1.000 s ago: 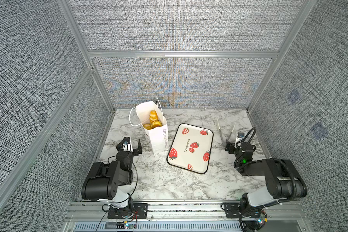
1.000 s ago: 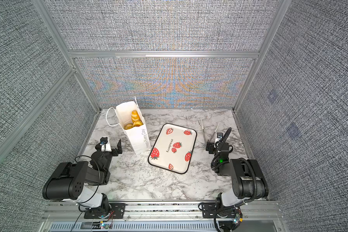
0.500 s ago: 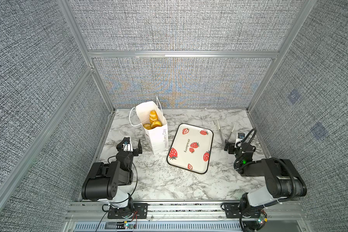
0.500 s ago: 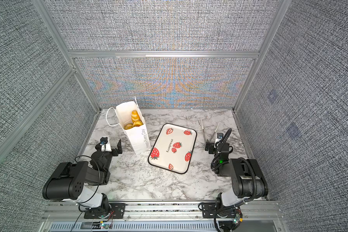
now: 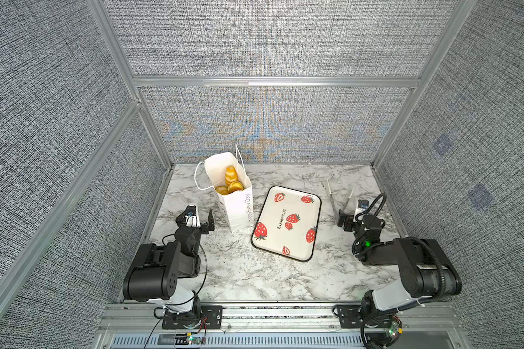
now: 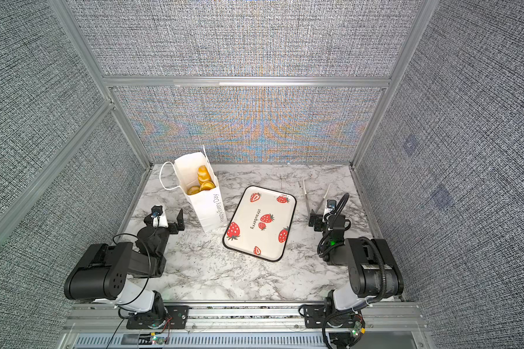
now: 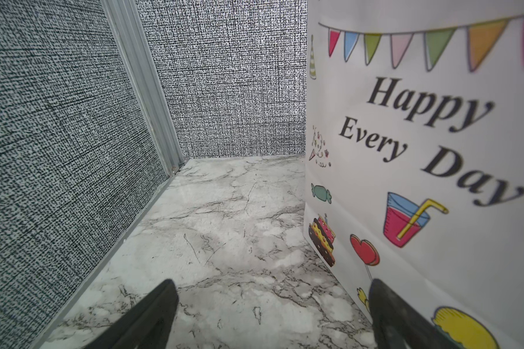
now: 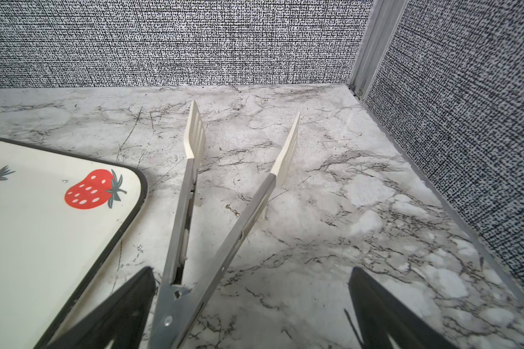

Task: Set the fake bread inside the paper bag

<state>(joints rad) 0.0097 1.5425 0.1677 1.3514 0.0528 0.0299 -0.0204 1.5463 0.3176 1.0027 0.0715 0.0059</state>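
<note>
The white paper bag [image 5: 236, 202] [image 6: 208, 205] stands upright at the back left, its "Happy Every Day" side close beside my left gripper in the left wrist view [image 7: 421, 151]. Several pieces of golden fake bread [image 5: 231, 183] [image 6: 203, 181] lie inside its open mouth. My left gripper [image 5: 196, 218] [image 6: 164, 219] [image 7: 273, 285] rests low just left of the bag, open and empty. My right gripper [image 5: 356, 216] [image 6: 327, 218] [image 8: 251, 272] sits low at the right, open, holding nothing.
A white strawberry-printed tray [image 5: 300, 208] [image 6: 273, 208] [image 8: 43, 241] lies in the middle with no bread on it. Metal tongs [image 5: 333, 198] [image 6: 307, 199] [image 8: 191, 229] lie on the marble; their hinge end sits between the right gripper's jaws, beside one finger. Mesh walls enclose three sides.
The right arm has shifted very slightly. The bag, tray, tongs and left arm have not moved.
</note>
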